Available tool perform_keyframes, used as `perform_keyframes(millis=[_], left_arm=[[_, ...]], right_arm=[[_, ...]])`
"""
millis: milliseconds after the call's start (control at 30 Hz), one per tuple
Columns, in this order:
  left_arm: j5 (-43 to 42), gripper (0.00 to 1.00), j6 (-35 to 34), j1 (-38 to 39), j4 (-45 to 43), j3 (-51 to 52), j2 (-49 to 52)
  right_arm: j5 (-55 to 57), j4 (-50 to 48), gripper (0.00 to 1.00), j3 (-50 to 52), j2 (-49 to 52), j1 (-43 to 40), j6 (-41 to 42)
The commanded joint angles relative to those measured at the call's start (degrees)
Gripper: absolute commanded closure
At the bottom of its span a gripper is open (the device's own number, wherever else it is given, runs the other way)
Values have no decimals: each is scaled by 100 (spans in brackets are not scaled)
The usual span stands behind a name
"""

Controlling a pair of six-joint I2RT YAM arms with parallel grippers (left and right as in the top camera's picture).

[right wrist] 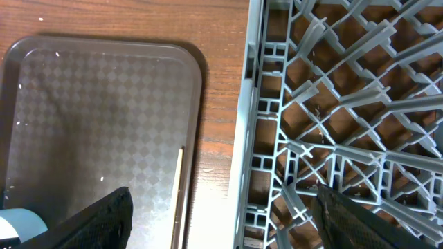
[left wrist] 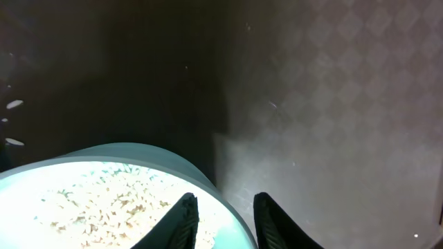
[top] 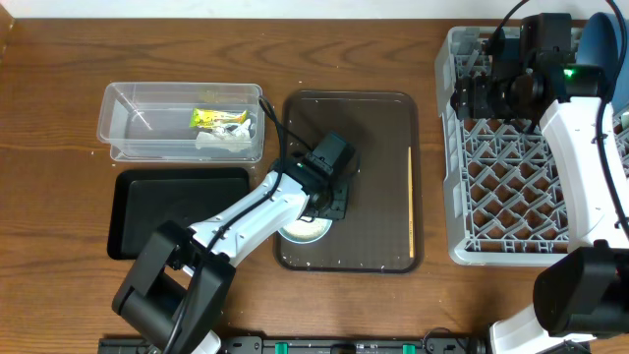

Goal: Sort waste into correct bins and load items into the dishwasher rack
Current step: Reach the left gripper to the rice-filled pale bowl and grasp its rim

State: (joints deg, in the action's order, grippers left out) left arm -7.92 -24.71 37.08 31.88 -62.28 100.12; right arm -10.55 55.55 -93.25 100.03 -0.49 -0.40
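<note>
The mint-green bowl [top: 300, 234] sits on the brown tray [top: 378, 128] and holds a heap of white rice-like grains [left wrist: 104, 204]. My left gripper [left wrist: 227, 207] is open a little and straddles the mint-green bowl's [left wrist: 138, 155] right rim, one finger inside and one outside. A wooden chopstick [top: 410, 202] lies along the tray's right side. My right gripper [right wrist: 221, 200] is wide open and empty above the left edge of the grey dishwasher rack [top: 511, 177]. The dark blue bowl [top: 601, 44] stands in the rack's far right corner. The white bowl and pink cup are out of view.
The clear tub [top: 128, 123] at the back left holds the yellow-green wrapper [top: 209, 118] and white paper scraps [top: 228, 140]. The black tray [top: 167, 211] lies in front of it. The right wrist view shows the chopstick [right wrist: 178, 194], brown tray [right wrist: 104, 104] and rack [right wrist: 332, 104].
</note>
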Motion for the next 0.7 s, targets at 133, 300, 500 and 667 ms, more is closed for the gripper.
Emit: perform_keyframes(millis=[133,300,500,667], left_arm=[[304,78,-28,4,-2,35,76],[297,88,-33,4,-24,35,173],[262,93,-28,35,-52,33,245],[264,94,-24,35,-87,26,203]], right_arm=[[-42,15,18,37,39,52,72],[-42,15,17,37,39,52,72],[-42,24,17,37,39,52,72],[-39,26,17,37,39,52,72]])
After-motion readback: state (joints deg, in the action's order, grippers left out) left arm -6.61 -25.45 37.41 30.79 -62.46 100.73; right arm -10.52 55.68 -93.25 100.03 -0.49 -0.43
